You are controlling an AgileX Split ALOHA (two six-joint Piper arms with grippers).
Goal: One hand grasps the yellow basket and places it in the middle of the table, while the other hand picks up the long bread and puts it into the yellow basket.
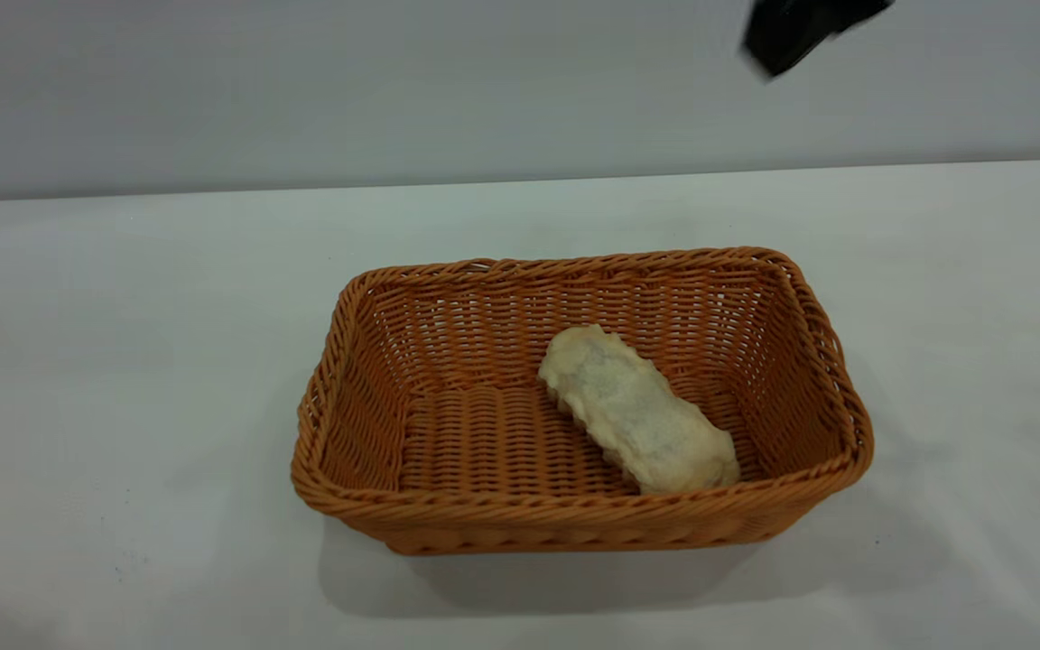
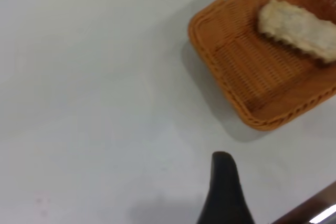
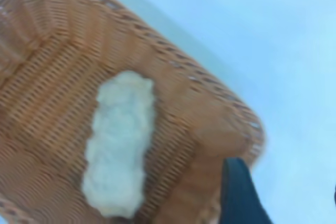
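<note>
The yellow basket stands in the middle of the table. The long bread lies inside it, toward its right end, pale rough underside up. No gripper touches either. My right gripper hovers above the basket's right rim, open and empty; one dark finger shows over the rim. A dark part of the right arm shows at the top right of the exterior view. My left gripper is off to the side over bare table, open and empty, with one finger showing; basket and bread lie farther off.
The white tabletop runs wide on all sides of the basket. A plain grey wall stands behind the table's far edge. A brown table edge shows in a corner of the left wrist view.
</note>
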